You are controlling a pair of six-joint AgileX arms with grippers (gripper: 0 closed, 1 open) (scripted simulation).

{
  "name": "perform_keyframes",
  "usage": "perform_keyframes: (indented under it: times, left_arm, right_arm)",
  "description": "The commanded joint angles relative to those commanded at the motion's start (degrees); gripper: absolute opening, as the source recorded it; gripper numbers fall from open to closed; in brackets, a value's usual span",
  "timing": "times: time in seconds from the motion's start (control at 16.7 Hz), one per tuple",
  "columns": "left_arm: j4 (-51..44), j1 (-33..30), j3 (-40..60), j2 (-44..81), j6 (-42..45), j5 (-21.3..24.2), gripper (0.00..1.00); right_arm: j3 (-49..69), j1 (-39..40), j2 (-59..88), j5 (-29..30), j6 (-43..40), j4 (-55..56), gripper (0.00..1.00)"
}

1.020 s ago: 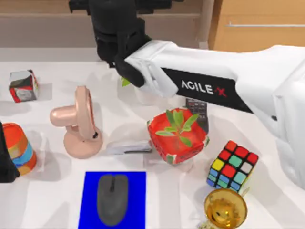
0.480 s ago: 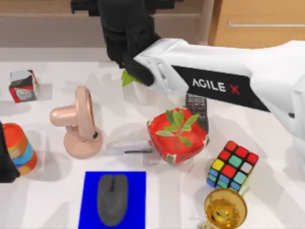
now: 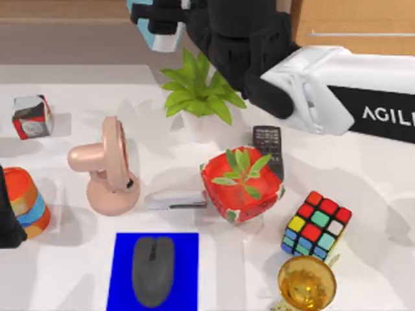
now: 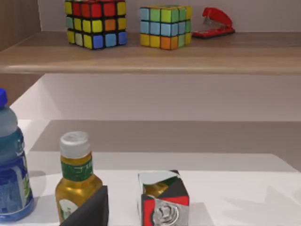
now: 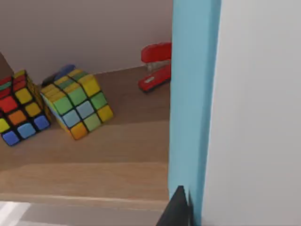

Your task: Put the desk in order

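The desk is a white tabletop crowded with items, with a light-wood shelf along its back. My right gripper reaches over the back of the desk toward the shelf. It is shut on a white and light-blue box that looms close in the right wrist view. On the shelf sit two colour cubes and a red stapler. My left arm is parked at the left edge.
On the desk stand a leafy plant in a white pot, a remote, a red planter, a colour cube, a gold cup, a silver stapler, a pink fan, a mouse on a blue mat, and two bottles.
My right arm has swung right and toward the back, uncovering the leafy plant. The white and blue box now shows in its grip near the shelf. The left arm is unmoved.
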Motion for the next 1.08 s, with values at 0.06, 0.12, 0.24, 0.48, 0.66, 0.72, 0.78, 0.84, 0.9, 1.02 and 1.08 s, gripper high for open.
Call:
perform_keyframes:
  times: [0.06, 0.12, 0.24, 0.48, 0.66, 0.72, 0.78, 0.84, 0.9, 1.02, 1.08]
  left_arm:
    - [0.0, 0.0, 0.0, 0.0, 0.0, 0.0, 1.0]
    - [0.0, 0.0, 0.0, 0.0, 0.0, 0.0, 1.0]
    - [0.0, 0.0, 0.0, 0.0, 0.0, 0.0, 1.0]
    - [0.0, 0.0, 0.0, 0.0, 0.0, 0.0, 1.0]
    - [0.0, 0.0, 0.0, 0.0, 0.0, 0.0, 1.0]
    - [0.0, 0.0, 0.0, 0.0, 0.0, 0.0, 1.0]
    - [0.0, 0.0, 0.0, 0.0, 0.0, 0.0, 1.0]
    - [0.0, 0.0, 0.0, 0.0, 0.0, 0.0, 1.0]
    - [0.0, 0.0, 0.0, 0.0, 0.0, 0.0, 1.0]
    - [0.0, 0.0, 0.0, 0.0, 0.0, 0.0, 1.0]
    - [0.0, 0.0, 0.0, 0.0, 0.0, 0.0, 1.0]
  right_arm:
    - [-3.5, -0.7, -3.3, -3.4, 3.1, -0.8, 0.0]
    - [-7.0, -1.4, -6.6, -6.9, 6.2, -1.6, 0.0]
    - [-13.9, -3.3, -13.2, -13.7, 12.7, -3.2, 0.0]
    - [-26.8, -9.5, -25.1, -26.9, 25.6, -5.6, 0.0]
    - [-34.3, -17.3, -31.0, -35.4, 34.6, -6.2, 0.0]
    - [-36.2, -20.7, -32.0, -37.8, 37.4, -6.0, 0.0]
    - [-37.9, -24.3, -32.7, -40.1, 40.0, -5.7, 0.0]
    - [-39.2, -28.3, -32.8, -42.0, 42.5, -5.2, 0.0]
    - [-40.1, -32.4, -32.4, -43.8, 44.8, -4.6, 0.0]
    - [-41.3, -41.1, -30.4, -46.7, 49.0, -2.8, 0.0]
    - [-41.3, -45.4, -29.0, -47.9, 50.7, -1.7, 0.0]
